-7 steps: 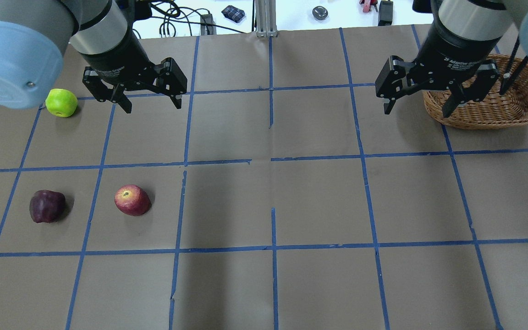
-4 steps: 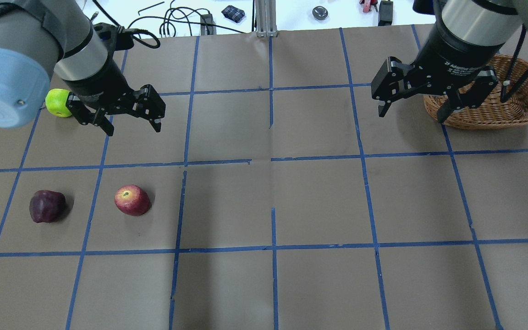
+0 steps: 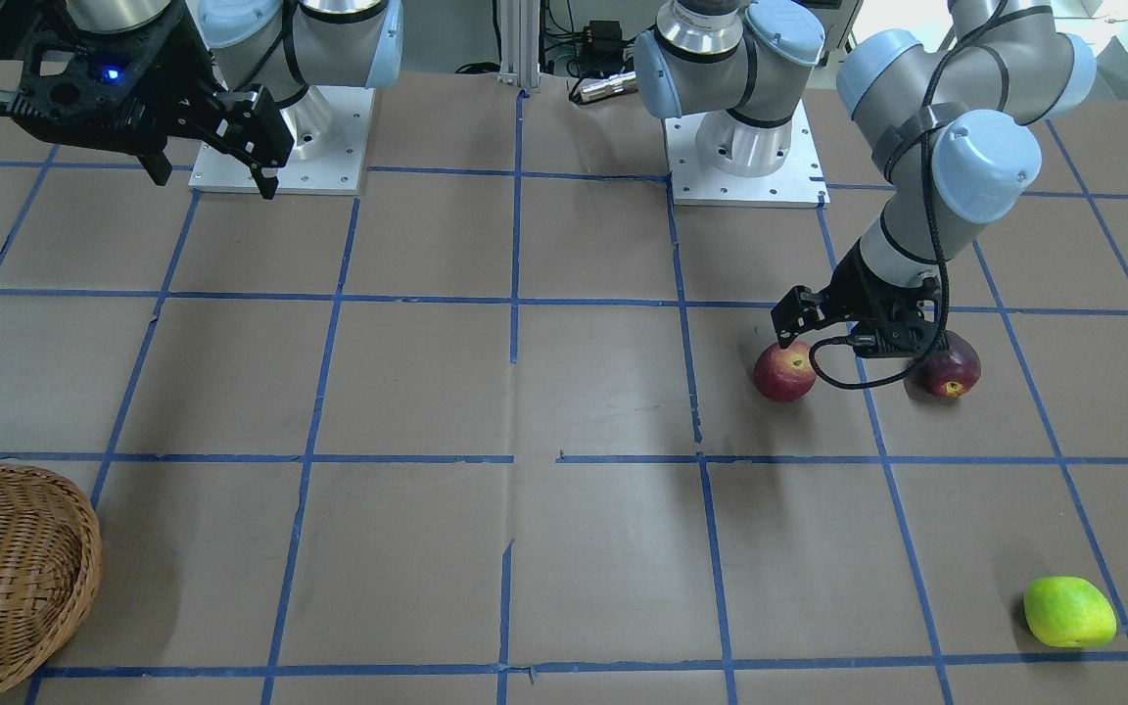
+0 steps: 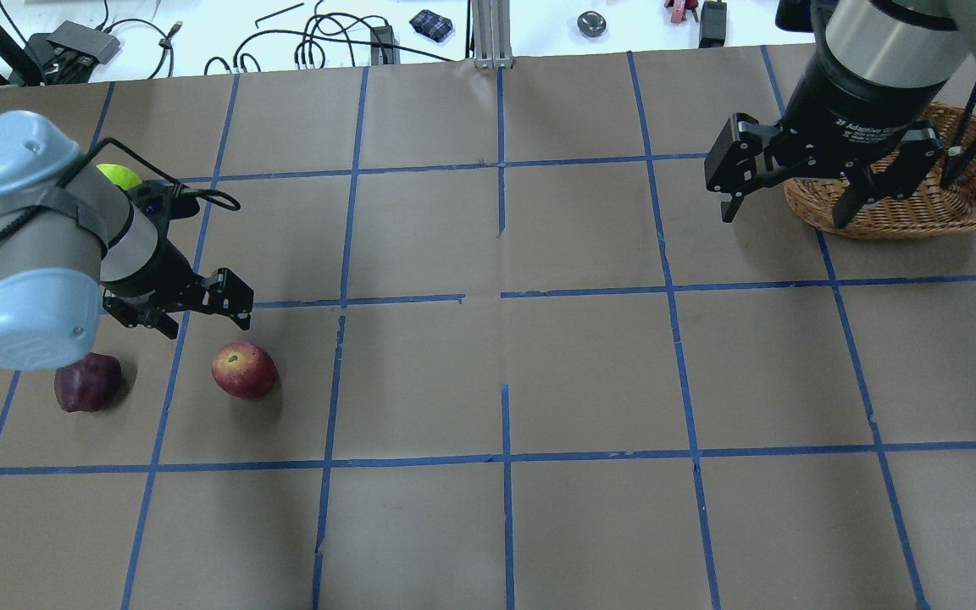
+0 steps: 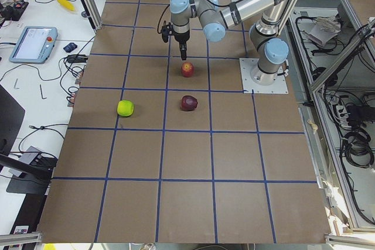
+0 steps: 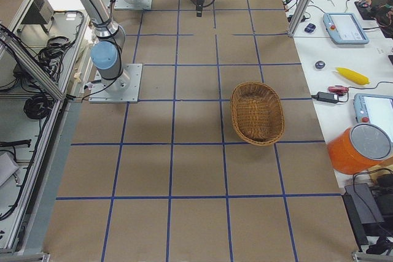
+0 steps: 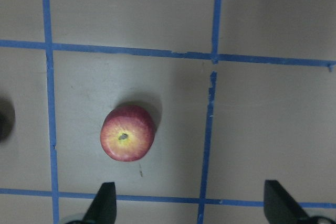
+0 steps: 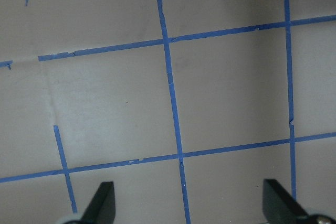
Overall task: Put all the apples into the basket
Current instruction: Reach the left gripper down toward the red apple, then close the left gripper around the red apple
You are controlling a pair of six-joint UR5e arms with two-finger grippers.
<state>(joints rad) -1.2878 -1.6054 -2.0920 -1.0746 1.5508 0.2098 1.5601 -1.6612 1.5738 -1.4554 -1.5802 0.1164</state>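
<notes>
L arm has swung away from the green apple [image 3: 1069,612] at the far corner and dropped toward the red apple [image 4: 244,370]; the left gripper [image 4: 207,326] now hangs wide open just short of it, nothing held. Prob. red goes first. The dark apple [image 4: 87,382] lies nearby, untouched. By the basket [image 4: 903,216], no fruit in it yet, the right gripper [image 4: 786,219] barely shifted, open & empty. Only legible text: "2F Adaptive" on its body, rest cut off

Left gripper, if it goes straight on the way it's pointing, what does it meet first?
Likely the table paper beside the red apple; the left gripper points down, and one finger may clip that apple.
</notes>
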